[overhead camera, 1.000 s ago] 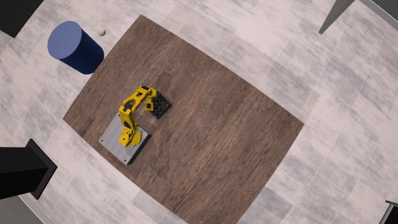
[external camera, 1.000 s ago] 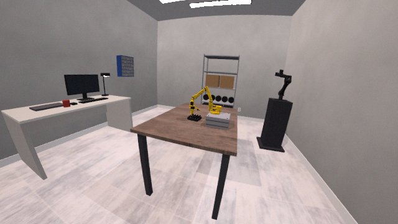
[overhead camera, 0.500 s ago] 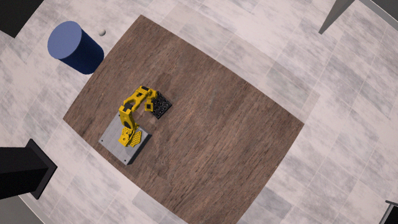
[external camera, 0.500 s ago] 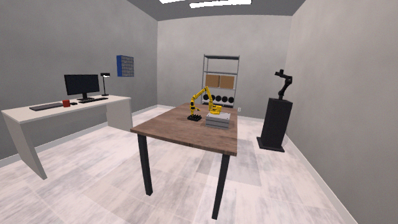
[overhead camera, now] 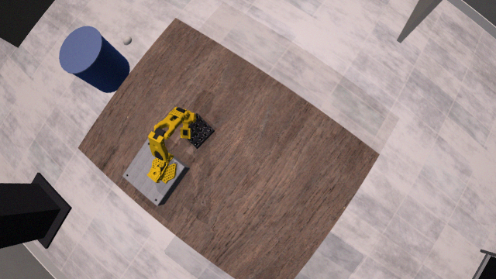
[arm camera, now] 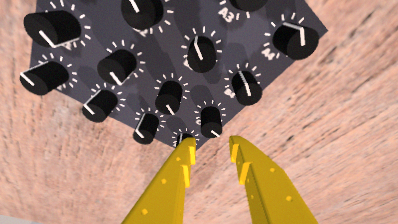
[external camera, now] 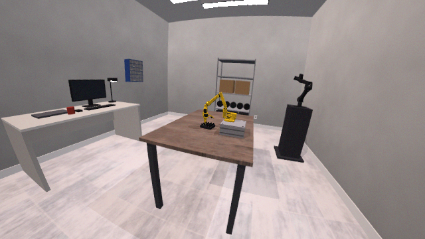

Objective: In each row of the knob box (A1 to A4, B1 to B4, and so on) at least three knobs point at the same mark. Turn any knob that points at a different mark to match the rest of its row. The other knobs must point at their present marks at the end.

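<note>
The black knob box [arm camera: 170, 65] lies on the wooden table, and several black knobs with white pointer lines fill the upper half of the wrist view. It also shows in the overhead view [overhead camera: 200, 132] and in the room view [external camera: 207, 126]. My gripper [arm camera: 211, 145] hovers just off the box's near corner, its yellow fingers open with a gap and bare wood between them. The nearest corner knob [arm camera: 184, 137] sits right at the left fingertip, partly hidden by it. In the overhead view the gripper [overhead camera: 186, 132] hangs over the box's near edge.
The arm stands on a grey base block [overhead camera: 155, 176] next to the box. A blue cylinder [overhead camera: 93, 58] stands on the floor beyond the table's corner. A desk [external camera: 70, 116], a shelf [external camera: 236, 86] and a black pedestal [external camera: 293, 133] stand off the table.
</note>
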Action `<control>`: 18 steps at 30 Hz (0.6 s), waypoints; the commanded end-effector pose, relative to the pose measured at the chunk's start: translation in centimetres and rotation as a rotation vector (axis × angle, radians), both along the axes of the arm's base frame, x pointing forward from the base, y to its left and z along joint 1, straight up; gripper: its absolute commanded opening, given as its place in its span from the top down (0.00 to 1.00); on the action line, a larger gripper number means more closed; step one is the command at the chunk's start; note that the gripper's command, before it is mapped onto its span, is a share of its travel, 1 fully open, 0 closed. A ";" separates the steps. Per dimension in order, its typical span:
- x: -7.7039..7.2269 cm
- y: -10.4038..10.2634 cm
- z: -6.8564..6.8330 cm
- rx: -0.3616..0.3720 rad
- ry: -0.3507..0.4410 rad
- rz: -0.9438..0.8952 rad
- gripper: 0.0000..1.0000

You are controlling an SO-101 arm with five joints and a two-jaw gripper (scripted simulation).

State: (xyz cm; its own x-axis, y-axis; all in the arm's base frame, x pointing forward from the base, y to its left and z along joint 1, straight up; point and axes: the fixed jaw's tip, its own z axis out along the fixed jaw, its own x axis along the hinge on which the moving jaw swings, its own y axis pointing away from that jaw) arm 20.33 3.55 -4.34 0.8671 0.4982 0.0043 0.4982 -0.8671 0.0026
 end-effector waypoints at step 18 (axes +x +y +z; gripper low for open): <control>-0.1 0.1 -1.8 -0.001 0.011 0.006 0.90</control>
